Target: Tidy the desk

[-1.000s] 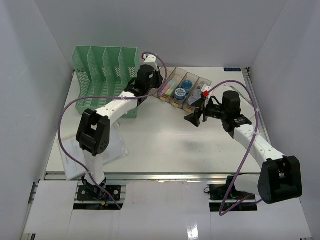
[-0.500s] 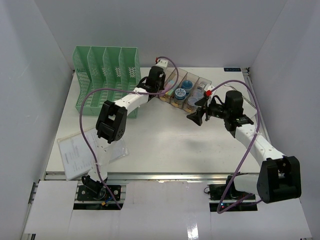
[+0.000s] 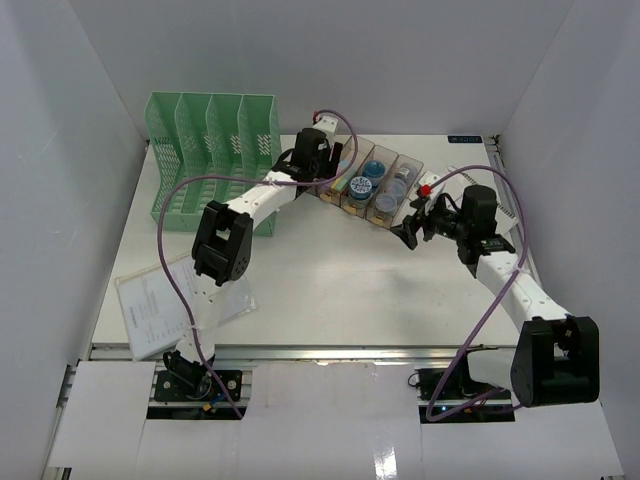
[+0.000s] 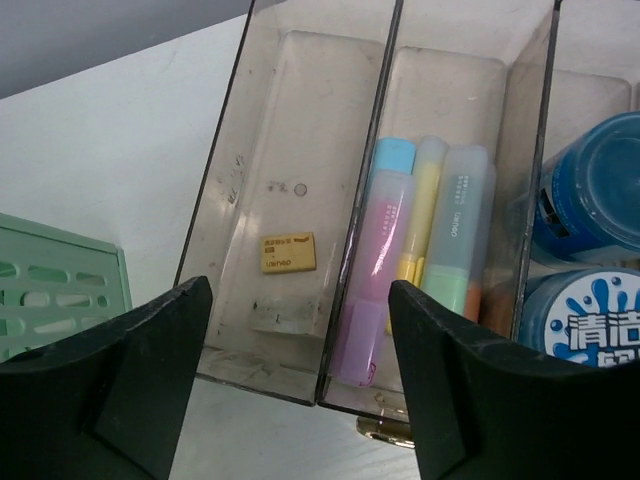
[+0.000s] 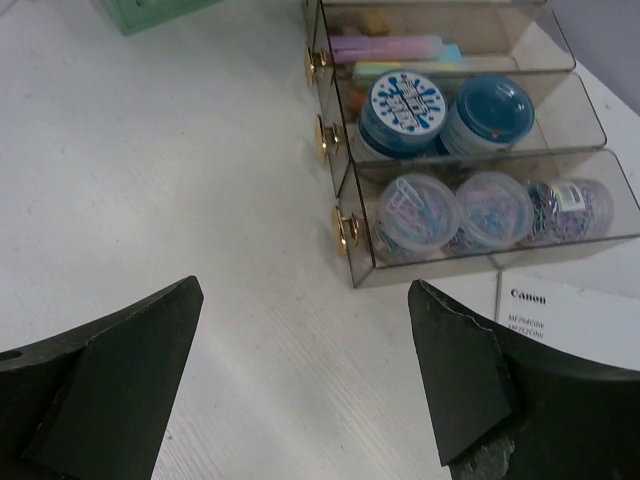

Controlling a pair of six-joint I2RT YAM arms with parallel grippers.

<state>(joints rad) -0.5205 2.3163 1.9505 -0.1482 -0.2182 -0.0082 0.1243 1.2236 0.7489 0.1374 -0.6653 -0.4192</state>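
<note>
While both arms reach toward the upper middle of the top view, the desk (image 3: 330, 280) fills most of that frame, white and flat, with its rail (image 3: 330, 350) along the bottom. The left gripper (image 4: 300, 290) hangs spread wide, holding nothing, over the clear tray (image 4: 290, 130), above a compartment with a small yellow tag (image 4: 288, 252). Highlighters (image 4: 400, 260) lie in the next compartment. The green rack (image 3: 210, 130) stands just left of the tray. The right gripper (image 5: 305, 290), fingers likewise apart and bare, faces the tray's brass knobs (image 5: 346, 228) over open tabletop. A sleeved sheet (image 3: 160, 300) lies lower left. Since half a second ago the right gripper has shifted rightward in the top view
</note>
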